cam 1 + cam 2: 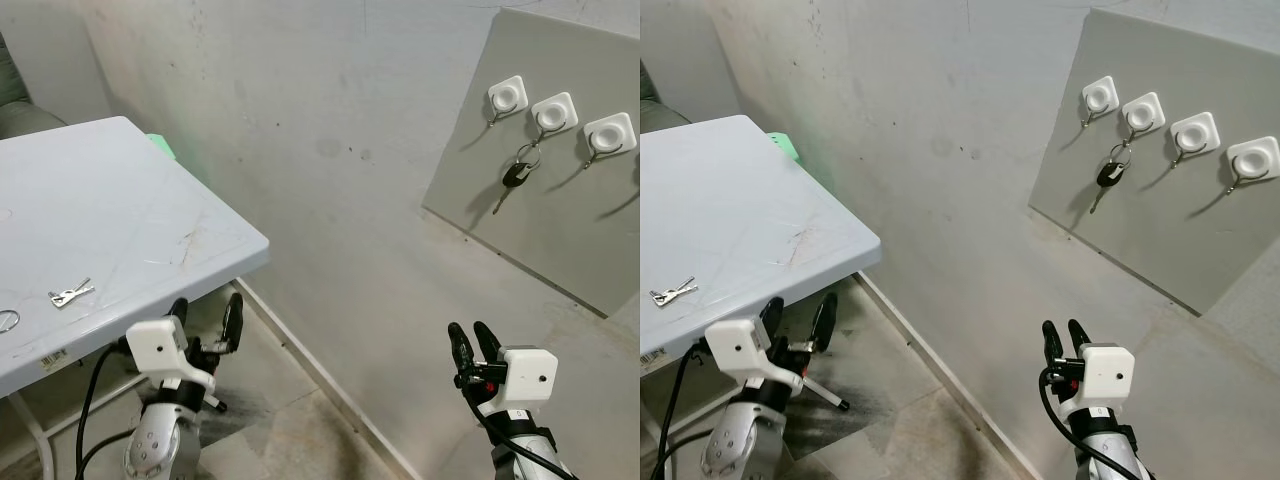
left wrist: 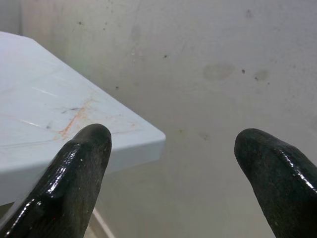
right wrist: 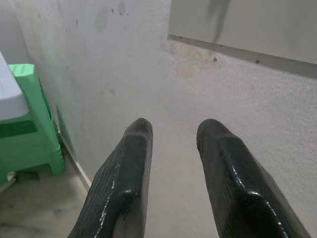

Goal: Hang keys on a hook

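Head views: black-headed key [image 1: 515, 178] hangs on the second hook [image 1: 553, 113] of the wall board [image 1: 1160, 215]. A second set of keys [image 1: 71, 293] lies on the white table [image 1: 110, 220]. My left gripper [image 1: 205, 322] is spread wide just off the table edge; my right gripper [image 1: 473, 343] is slightly parted, empty. Right wrist view adds what looks like a green stool [image 3: 29, 124].

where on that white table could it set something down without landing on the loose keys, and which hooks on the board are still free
The table is bare from the silver keys near its front edge out to the corner by the wall; a ring lies beside those keys. On the board, the black key hangs from the second hook; the other three hooks are free.
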Robot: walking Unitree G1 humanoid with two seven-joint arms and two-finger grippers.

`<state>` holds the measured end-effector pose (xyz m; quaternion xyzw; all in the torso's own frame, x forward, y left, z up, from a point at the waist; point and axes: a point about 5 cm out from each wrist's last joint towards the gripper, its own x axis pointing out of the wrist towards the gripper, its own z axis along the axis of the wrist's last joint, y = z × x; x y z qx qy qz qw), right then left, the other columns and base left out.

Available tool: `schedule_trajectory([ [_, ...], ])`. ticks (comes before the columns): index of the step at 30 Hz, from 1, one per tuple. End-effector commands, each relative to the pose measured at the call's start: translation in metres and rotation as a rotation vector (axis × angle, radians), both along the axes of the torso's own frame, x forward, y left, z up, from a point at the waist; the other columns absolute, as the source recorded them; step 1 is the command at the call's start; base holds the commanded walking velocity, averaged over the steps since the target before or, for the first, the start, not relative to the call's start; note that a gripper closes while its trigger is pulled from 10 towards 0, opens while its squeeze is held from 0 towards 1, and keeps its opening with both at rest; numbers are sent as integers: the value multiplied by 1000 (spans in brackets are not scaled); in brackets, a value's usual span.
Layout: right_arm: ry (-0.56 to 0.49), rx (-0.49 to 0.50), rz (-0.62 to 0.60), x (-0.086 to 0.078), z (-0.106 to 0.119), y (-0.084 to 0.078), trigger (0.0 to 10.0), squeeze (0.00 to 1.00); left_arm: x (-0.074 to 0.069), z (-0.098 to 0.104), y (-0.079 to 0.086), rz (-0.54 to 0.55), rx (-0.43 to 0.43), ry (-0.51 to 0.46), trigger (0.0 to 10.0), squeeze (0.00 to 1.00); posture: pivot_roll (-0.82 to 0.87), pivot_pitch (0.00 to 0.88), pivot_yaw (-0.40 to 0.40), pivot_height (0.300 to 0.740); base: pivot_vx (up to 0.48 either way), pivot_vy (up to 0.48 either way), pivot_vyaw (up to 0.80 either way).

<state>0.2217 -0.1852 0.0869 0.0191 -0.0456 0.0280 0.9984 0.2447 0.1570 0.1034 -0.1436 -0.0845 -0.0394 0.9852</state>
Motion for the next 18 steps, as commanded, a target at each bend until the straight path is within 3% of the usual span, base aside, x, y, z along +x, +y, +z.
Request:
schedule_trajectory([
  [1,-33,2,-2,1,8,-2,10000,0,1,1,-1,-3,-10,-3,10000,0,11,0,-72,740,0,0,0],
  [13,-29,-13,14,5,8,5,10000,0,6,2,-4,-26,5,-2,10000,0,17,0,-64,740,0,0,0],
  [18,-32,-9,20,9,8,8,10000,0,12,8,-2,-27,20,-21,10000,0,26,0,-59,740,0,0,800],
])
